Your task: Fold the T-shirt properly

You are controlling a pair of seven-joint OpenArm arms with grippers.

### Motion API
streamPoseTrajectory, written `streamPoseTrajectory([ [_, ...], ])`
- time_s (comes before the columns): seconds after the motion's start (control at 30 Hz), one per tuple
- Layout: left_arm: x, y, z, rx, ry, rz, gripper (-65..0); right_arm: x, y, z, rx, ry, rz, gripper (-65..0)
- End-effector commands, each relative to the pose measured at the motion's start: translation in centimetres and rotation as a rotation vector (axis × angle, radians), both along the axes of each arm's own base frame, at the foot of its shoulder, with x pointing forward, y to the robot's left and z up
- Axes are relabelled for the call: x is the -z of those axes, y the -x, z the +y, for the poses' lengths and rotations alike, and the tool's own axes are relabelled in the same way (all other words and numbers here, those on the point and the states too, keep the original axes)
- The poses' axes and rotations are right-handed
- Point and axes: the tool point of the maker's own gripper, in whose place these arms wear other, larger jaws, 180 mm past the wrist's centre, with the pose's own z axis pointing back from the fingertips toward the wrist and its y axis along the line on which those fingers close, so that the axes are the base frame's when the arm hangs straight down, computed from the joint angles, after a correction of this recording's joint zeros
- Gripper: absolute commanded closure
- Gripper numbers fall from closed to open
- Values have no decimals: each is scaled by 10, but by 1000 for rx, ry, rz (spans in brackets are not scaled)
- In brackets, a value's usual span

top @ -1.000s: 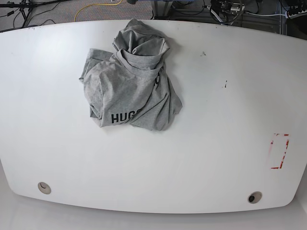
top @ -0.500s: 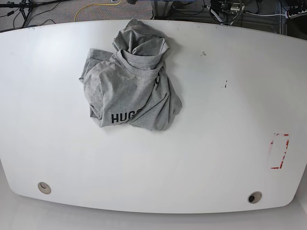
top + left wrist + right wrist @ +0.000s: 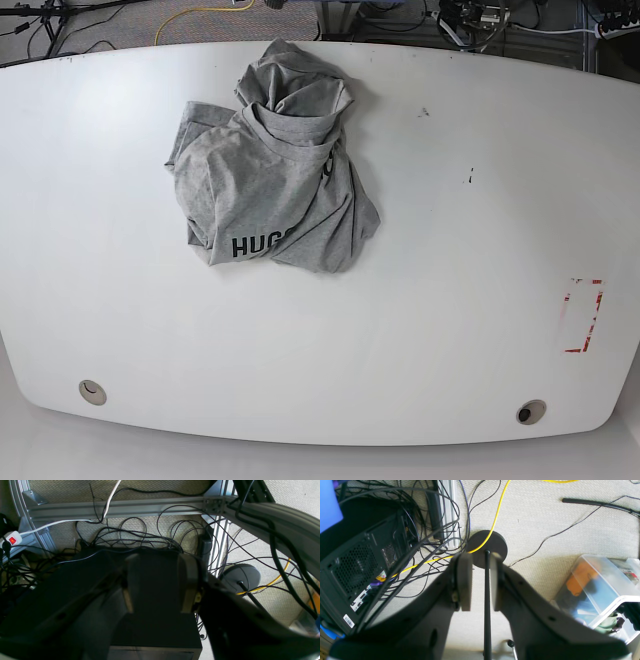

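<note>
Base view first: I saw the white table (image 3: pixel 450 330) with its curved near edge and a far edge bordering cabled floor. The grey T-shirt (image 3: pixel 272 175) lay crumpled in a heap in the far-left part, close to the far edge and well apart from the near and side edges. Its long axis ran roughly from the far edge toward me, with black lettering (image 3: pixel 258 243) at the near end and a bunched collar-like fold toward the far end. Wide bare tabletop lay to the right and near side; a red-marked rectangle (image 3: pixel 582 315) sat near the right edge, and two round holes (image 3: pixel 92 391) near the front corners. Only the left gripper showed here, just past the far edge.

Left wrist view showed the left gripper (image 3: pixel 160 585) with its jaws apart and nothing between them, pointed at a dark box (image 3: pixel 155 630) and tangled cables under the frame.

Right wrist view showed the right gripper (image 3: pixel 477 580) with jaws narrowly apart; a thin black pole (image 3: pixel 487 610) on a round base (image 3: pixel 495 545) appeared between them, though I could not tell whether they touched it.
</note>
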Motion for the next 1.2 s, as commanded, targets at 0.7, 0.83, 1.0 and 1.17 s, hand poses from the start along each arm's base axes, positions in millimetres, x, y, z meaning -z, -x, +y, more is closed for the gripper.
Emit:
streamPoseTrajectory([
  [0.7, -2, 2, 6, 5, -10, -19, -223, -2, 8, -7, 8, 15, -1, -118],
  [0.83, -2, 0, 5, 5, -8, -23, -224, -2, 7, -6, 9, 12, -3, -119],
  [1.0, -2, -2, 4, 5, -6, -26, -223, -2, 7, -6, 10, 9, -3, -119],
  [1.17, -2, -5, 4, 5, -7, -27, -222, -2, 6, -5, 12, 8, -6, -119],
])
